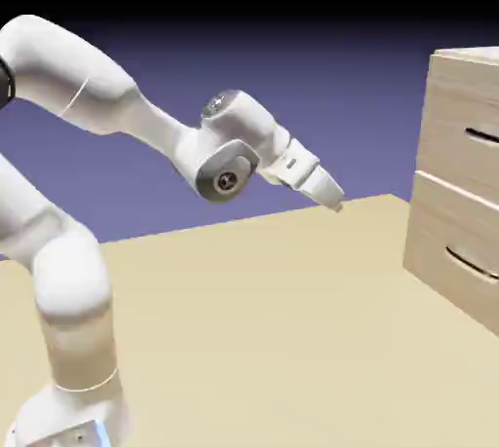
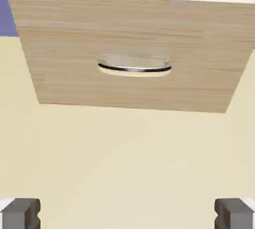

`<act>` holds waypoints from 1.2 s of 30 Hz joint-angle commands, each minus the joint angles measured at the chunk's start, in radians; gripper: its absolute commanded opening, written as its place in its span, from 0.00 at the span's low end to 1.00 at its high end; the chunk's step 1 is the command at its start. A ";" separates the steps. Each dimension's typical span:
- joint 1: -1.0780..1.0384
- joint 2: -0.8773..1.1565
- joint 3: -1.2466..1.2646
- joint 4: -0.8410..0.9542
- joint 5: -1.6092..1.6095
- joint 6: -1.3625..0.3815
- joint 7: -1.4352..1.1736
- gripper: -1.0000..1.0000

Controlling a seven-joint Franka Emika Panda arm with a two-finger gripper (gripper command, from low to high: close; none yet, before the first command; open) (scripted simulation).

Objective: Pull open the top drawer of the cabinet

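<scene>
Spread Tool Short of Closed Top Drawer

The tool (image 1: 332, 204) stood with its fingers spread wide and nothing between them, angled downward in open air. The cabinet (image 1: 427, 165) was well apart from it, toward the exterior view's right, cut off by that picture's edge. Its top drawer (image 1: 453, 112) appeared shut, with a slim dark handle (image 1: 482, 135) across the front, higher than the fingertips.

The step in hand seemed to be the approach; gripping and pulling had yet to be done. The next move called for raising the tool, levelling it toward the upper handle and advancing with the fingers parted to straddle the bar.

Below sat the lower drawer (image 2: 134, 33), whose curved handle (image 2: 134, 69) showed centrally in the hand view. Aiming there would likely have opened the wrong drawer. Beneath spread the pale counter (image 1: 253, 338). Nothing visible blocked the path, though the low, tilted approach could have brought the fingers against the lower front.
</scene>
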 commanded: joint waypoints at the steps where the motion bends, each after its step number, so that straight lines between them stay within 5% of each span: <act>1: -0.014 0.022 0.018 0.021 -0.044 -0.004 0.009 0.50; 36: -0.495 0.780 0.662 0.745 -1.566 -0.157 0.308 0.50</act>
